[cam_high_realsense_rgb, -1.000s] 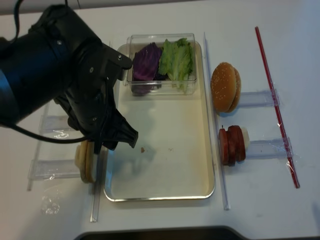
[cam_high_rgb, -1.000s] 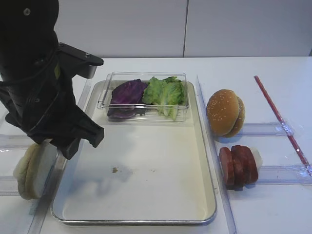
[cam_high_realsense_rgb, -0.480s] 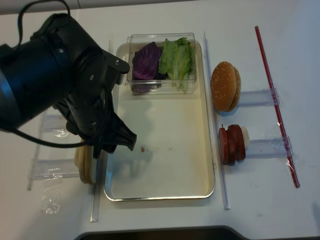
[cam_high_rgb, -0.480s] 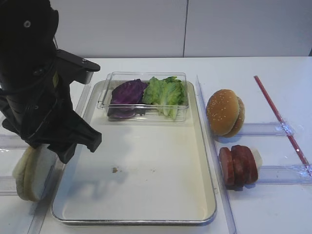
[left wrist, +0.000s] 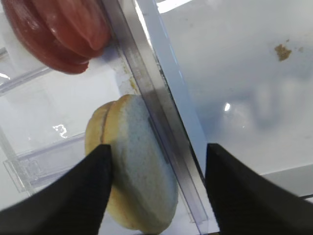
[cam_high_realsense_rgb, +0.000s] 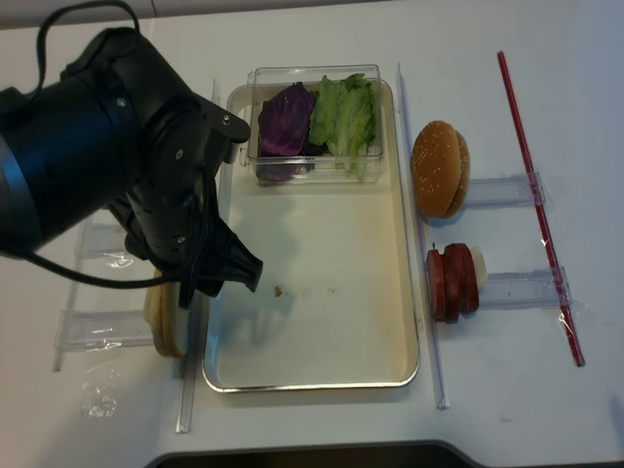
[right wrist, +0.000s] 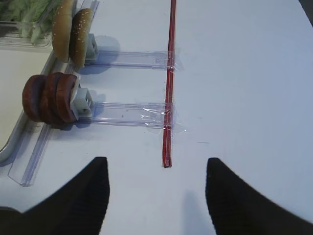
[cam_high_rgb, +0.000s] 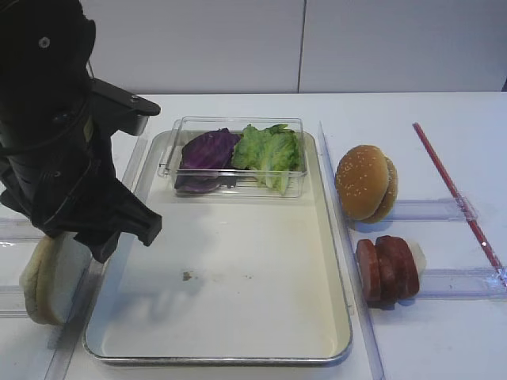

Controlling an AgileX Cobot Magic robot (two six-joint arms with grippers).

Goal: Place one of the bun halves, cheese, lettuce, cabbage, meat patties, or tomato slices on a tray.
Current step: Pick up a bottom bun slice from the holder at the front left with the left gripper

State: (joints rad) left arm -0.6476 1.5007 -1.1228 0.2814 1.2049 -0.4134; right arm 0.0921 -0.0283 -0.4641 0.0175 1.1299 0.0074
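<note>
The tray fills the middle of the frame. A box with cabbage and lettuce sits at its top. Bun halves stand lower left; patties lower right.

The left arm hides most of the bun halves; tomato slices are cropped.

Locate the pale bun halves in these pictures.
In the high view, the bun halves stand on edge at far left, just outside the tray rim, under the left gripper.
</note>
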